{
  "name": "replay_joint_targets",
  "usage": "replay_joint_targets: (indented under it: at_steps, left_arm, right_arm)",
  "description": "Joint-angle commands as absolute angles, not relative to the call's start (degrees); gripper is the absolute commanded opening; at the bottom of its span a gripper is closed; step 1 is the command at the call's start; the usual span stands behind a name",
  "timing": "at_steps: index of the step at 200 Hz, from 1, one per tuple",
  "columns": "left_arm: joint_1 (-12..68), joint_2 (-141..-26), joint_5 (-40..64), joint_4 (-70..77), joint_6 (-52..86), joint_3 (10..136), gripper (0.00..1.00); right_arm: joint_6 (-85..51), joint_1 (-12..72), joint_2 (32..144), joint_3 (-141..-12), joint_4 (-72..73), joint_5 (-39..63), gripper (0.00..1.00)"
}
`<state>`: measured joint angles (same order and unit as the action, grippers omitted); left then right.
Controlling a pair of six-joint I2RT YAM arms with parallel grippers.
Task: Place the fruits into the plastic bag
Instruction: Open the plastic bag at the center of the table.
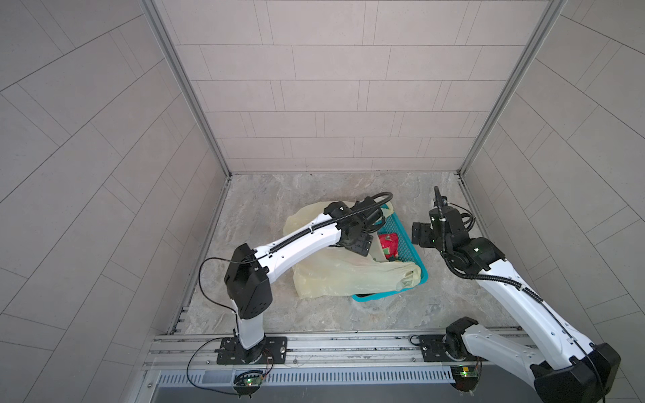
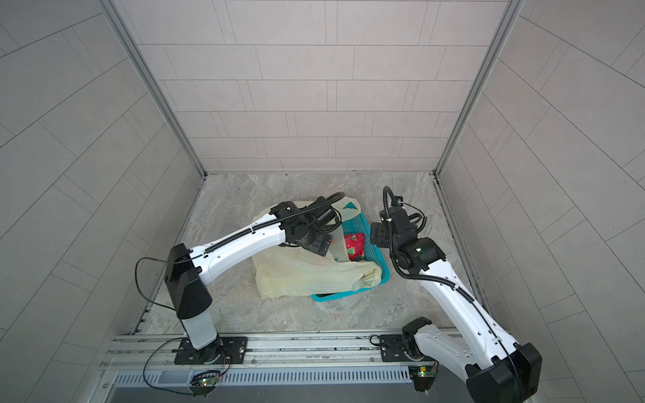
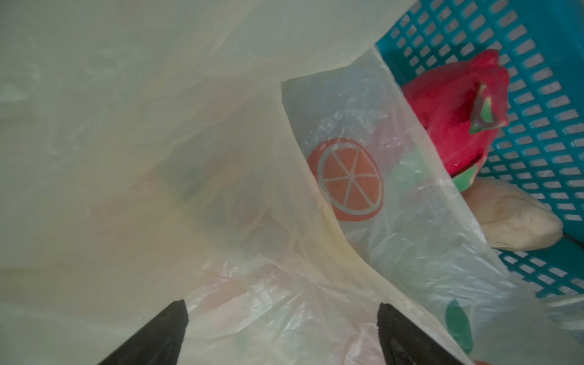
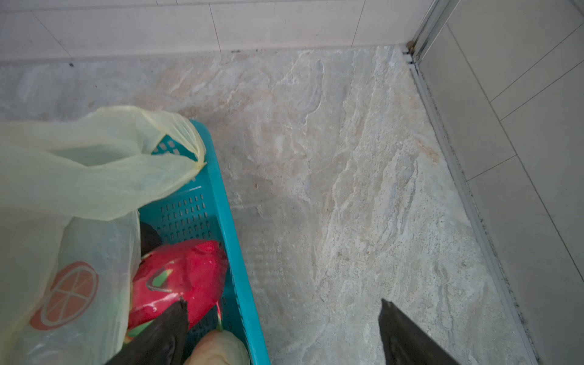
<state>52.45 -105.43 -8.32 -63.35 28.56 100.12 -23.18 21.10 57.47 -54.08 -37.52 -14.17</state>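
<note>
Right wrist view is showing the dragon fruit (image 4: 183,271) lying inside the basket (image 4: 234,237), roughly along its wall, just beside my right gripper (image 4: 282,303), gaping empty; my left gripper (image 3: 281,303) is gaping over the bag (image 3: 126,126).

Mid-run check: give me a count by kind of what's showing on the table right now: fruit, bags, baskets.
Fruit showing: 3 (red dragon fruit, pale cream lump, dark oval partly hidden)
Plastic bag: 1
Teal basket: 1
Total: 5; the bag may cover more fruit.
</note>
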Motion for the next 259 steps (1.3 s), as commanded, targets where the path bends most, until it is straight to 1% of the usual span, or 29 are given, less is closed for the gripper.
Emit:
replay_joint_targets:
  at_steps: [1,59,109,127,131,144,147,154,163,170,189,199,205,214,229,249,259]
  left_arm:
    - [53.32,-107.41,-8.06,-69.52,28.32,103.89,1.0]
    - [54.05,-114.3,-12.8,-70.0,29.18,109.9,1.0]
    - [54.15,-117.89,-11.49,-68.46,28.92,112.68,1.0]
    - [54.15,-118.8,-11.92,-69.06,28.92,112.81,0.94]
    - [54.14,-118.91,-11.83,-69.2,28.87,112.82,0.91]
    - [54.19,-119.1,-11.49,-69.58,28.48,112.65,0.75]
    - [54.15,-119.03,-11.51,-69.69,28.48,112.57,0.7]
    - [54.14,-118.68,-11.43,-69.66,28.28,112.18,0.54]
    - [54.05,-118.03,-11.17,-69.3,27.76,111.47,0.41]
    - [53.96,-117.49,-11.16,-69.04,27.44,110.86,0.29]
    - [53.18,-115.46,-11.4,-68.28,26.09,109.41,0.11]
    - [52.53,-113.57,-11.33,-66.88,24.66,107.82,0.05]
    - [52.1,-112.03,-10.91,-65.51,23.66,106.26,0.0]
    - [51.25,-109.27,-8.86,-63.08,21.98,104.02,0.0]
    - [49.12,-103.7,-2.48,-57.83,19.76,99.39,0.0]
    - [45.66,-96.27,6.75,-49.97,19.01,92.07,0.0]
    - [44.62,-93.3,9.33,-46.11,18.3,88.16,0.0]
  right_arm:
    - [-20.38,21.18,56.71,-52.9,-39.1,-12.97,0.93]
    - [-20.18,21.27,55.86,-51.29,-36.65,-9.8,0.93]
    - [-19.54,22.36,55.71,-51.77,-36.69,-9.31,0.93]
    - [-19.43,22.67,55.55,-51.72,-36.57,-9.06,0.93]
    - [-19.42,22.68,55.62,-51.67,-36.56,-9.14,0.93]
    - [-19.43,22.76,55.69,-51.68,-36.47,-9.18,0.93]
    - [-19.48,22.76,55.7,-51.68,-36.43,-9.07,0.93]
    - [-19.44,22.76,55.68,-51.81,-36.63,-9.05,0.93]
    - [-19.42,22.85,55.61,-52.01,-36.82,-9.05,0.93]
    - [-19.45,22.84,55.55,-52.19,-37.05,-9.29,0.93]
    - [-19.27,22.9,55.2,-52.88,-37.85,-9.33,0.93]
    - [-19.29,22.87,54.91,-53.16,-38.29,-9.21,0.93]
    - [-19.25,22.92,54.85,-53.33,-38.57,-9.02,0.93]
    - [-19.4,22.86,54.68,-53.56,-38.92,-8.69,0.93]
    - [-19.68,22.92,54.57,-54.03,-39.31,-7.41,0.93]
    - [-20.45,22.94,54.82,-54.89,-39.07,-4.45,0.93]
    - [-20.66,22.94,55.01,-55.29,-38.54,-2.0,0.93]
